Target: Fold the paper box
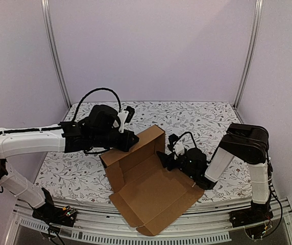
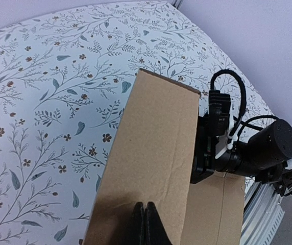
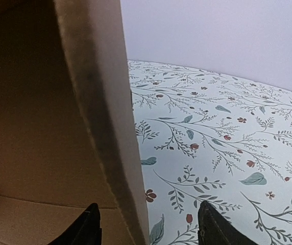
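Paper box (image 1: pixel 153 191) was partly folded: back and side walls stood up, rest lay flat; left jaws pressed together empty, right jaws parted astride wall

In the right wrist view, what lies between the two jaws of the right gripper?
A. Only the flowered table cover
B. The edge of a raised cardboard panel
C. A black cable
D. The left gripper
B: a raised panel edge of the paper box runs down between the spread jaws of the right gripper.
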You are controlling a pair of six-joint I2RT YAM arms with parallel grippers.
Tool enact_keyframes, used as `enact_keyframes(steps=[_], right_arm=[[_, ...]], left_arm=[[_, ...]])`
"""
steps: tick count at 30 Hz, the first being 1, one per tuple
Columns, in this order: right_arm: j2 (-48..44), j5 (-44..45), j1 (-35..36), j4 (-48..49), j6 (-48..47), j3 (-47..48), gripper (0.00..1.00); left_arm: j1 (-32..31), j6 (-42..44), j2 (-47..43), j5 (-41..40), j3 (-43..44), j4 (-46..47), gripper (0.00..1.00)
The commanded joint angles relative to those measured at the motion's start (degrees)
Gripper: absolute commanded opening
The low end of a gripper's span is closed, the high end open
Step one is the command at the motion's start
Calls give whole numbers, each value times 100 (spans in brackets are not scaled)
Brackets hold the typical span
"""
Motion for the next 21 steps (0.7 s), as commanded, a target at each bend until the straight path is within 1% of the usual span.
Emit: enact_keyframes(steps=[1,7,9,10,12,14,15,17,21], right_arm=[[-467,43,65,293,-165,-370,68],[-1140,-240,62,251,-447,-936,85],[-1488,-401,61,-30,-562,-1052,89],[-1646,-551,64,-431,-608,-1040,91],[-2232,-868,68,-1501,-721,-866,98],[-2724,-1024,64,-2730,-950,-570,99],[-3015,-1010,65,-3167,-986,-446,99],[-3345,-1056,64,-3805,-1101,-314,99],[-3979,-1214,40,-4706,-1183,-115,99]], left_arm=[[15,39,53,-83,-125,-592,0],[15,97,19,-47,-125,-593,0],[15,127,9,-25,-125,-594,0],[15,142,9,-19,-120,-600,0],[15,175,14,-14,-109,-605,0],[15,206,1,-11,-103,-610,0],[15,224,0,-11,-99,-606,0],[15,245,0,-12,-84,-614,0],[15,290,5,12,-81,-606,0]])
